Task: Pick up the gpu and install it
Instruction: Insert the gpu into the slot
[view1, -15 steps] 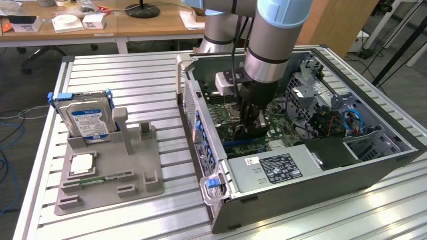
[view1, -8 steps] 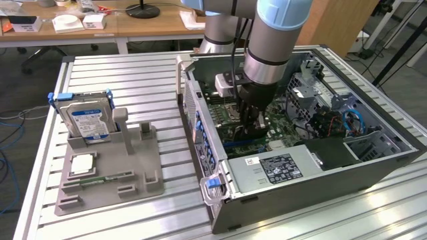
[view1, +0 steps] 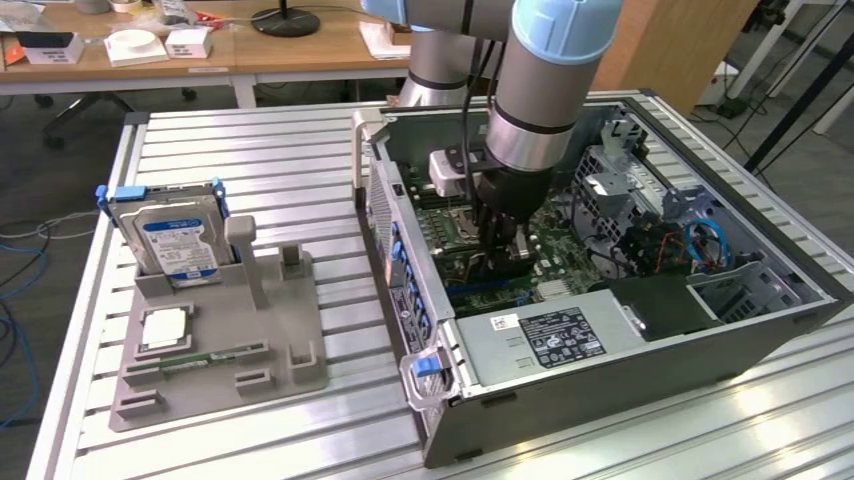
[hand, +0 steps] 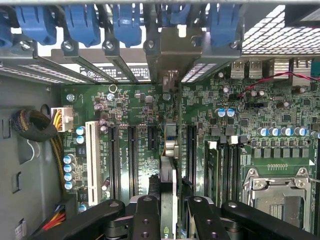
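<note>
The tool (hand: 172, 212) is clenched on the gpu (hand: 169, 165), held edge-on over the green motherboard (hand: 250, 125) inside the open computer case (view1: 641, 370); the card's face is hidden; the power supply label (view1: 561, 335) and the hard drive (view1: 171, 240) label on the surface (view1: 267, 150) are unreadable.

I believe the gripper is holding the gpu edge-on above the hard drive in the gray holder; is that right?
Not quite. The gripper holds the gpu edge-on above the motherboard inside the open computer case, as the wrist view shows. The hard drive stands apart in its gray holder.
</note>
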